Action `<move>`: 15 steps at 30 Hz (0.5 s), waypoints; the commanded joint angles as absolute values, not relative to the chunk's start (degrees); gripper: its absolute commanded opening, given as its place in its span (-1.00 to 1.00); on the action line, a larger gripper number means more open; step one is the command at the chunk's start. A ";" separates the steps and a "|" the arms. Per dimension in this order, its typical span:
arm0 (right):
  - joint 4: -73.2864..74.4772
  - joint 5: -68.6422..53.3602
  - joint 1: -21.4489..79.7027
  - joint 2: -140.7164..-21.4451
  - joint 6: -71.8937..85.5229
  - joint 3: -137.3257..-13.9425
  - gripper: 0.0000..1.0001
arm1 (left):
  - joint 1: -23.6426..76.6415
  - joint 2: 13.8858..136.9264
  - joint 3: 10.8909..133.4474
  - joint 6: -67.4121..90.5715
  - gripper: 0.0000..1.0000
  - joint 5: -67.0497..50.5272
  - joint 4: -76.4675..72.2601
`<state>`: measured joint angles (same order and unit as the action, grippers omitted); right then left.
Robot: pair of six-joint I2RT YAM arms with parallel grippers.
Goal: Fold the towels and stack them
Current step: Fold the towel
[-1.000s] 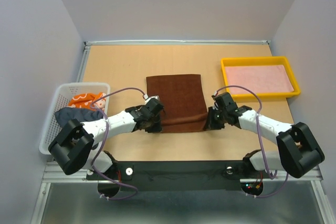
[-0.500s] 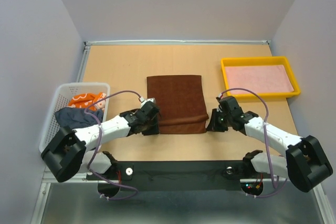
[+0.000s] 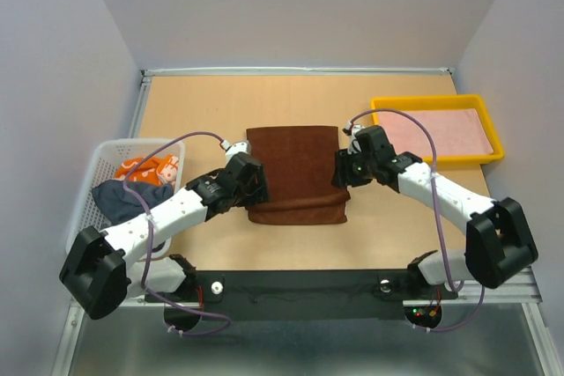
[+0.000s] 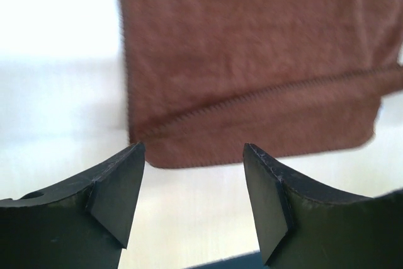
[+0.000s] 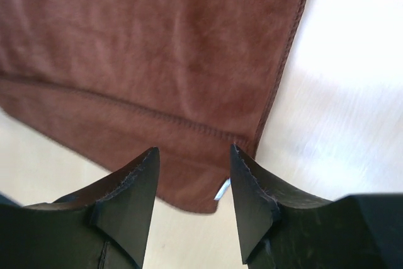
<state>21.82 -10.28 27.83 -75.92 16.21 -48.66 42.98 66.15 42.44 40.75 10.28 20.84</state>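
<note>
At the near edge of the table point(image 3: 203, 112) the two arm bases sit side by side, both arms reaching forward and inward. Left gripper point(image 4: 194, 152): jaws parted, nothing between them, positioned at the left edge of the reddish-brown towel point(image 3: 295, 165), close to its near-left corner. Right gripper point(image 5: 194, 152): jaws likewise parted and holding nothing, positioned over the towel's right edge, a little farther from the bases than the left one. The reddish-brown towel lies flat at mid-table between the two grippers. Its near portion is doubled over, and a stitched hem runs across it just short of the near edge. To the left, at the table's side, stands a white mesh basket point(image 3: 132, 142) containing a dark navy towel point(image 3: 119, 198) on the near side and an orange towel with white pattern point(image 3: 145, 167) behind it, both crumpled. At the far right is a yellow tray point(image 3: 432, 99) with a pink cloth point(image 3: 441, 134) lying flat inside it, well apart from the brown towel.
</note>
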 commanded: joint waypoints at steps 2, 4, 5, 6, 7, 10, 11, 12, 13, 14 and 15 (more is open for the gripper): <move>20.83 -7.65 28.13 -83.12 10.55 -53.61 0.08 | 42.01 67.93 44.21 38.23 0.49 15.02 21.01; 20.74 -7.82 28.21 -84.89 10.37 -54.31 0.07 | 41.84 68.81 43.95 38.06 0.47 15.47 20.39; 20.57 -8.43 28.21 -86.03 10.37 -54.58 0.06 | 41.84 69.17 43.95 37.88 0.45 15.64 20.22; 20.57 -9.05 28.13 -86.48 10.28 -54.58 0.06 | 41.84 69.52 43.95 37.79 0.45 15.64 20.21; 20.57 -9.57 28.13 -86.83 10.11 -54.49 0.06 | 41.84 69.96 43.77 37.79 0.44 15.47 20.21; 20.57 -12.12 28.13 -87.80 9.58 -53.62 0.06 | 41.84 69.79 42.28 37.97 0.43 14.68 19.34; 20.57 -12.65 28.13 -88.06 9.41 -53.35 0.06 | 41.84 69.61 41.84 38.06 0.43 14.50 19.07; 20.57 -14.14 28.13 -88.24 9.23 -53.00 0.07 | 41.84 69.61 41.57 38.32 0.43 14.24 18.64; 20.57 -14.93 28.13 -88.50 8.88 -52.30 0.07 | 41.84 69.44 41.22 38.49 0.43 14.06 18.46; 20.57 -16.51 28.13 -88.68 8.79 -52.03 0.07 | 41.84 69.35 40.79 38.50 0.43 13.80 18.37; 20.57 -17.31 28.13 -88.68 8.62 -51.60 0.07 | 41.84 69.43 40.61 38.58 0.43 13.71 18.20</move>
<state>21.85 -12.73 27.83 -88.53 10.35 -51.64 41.93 70.11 41.95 38.79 13.45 19.42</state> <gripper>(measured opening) 0.533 0.715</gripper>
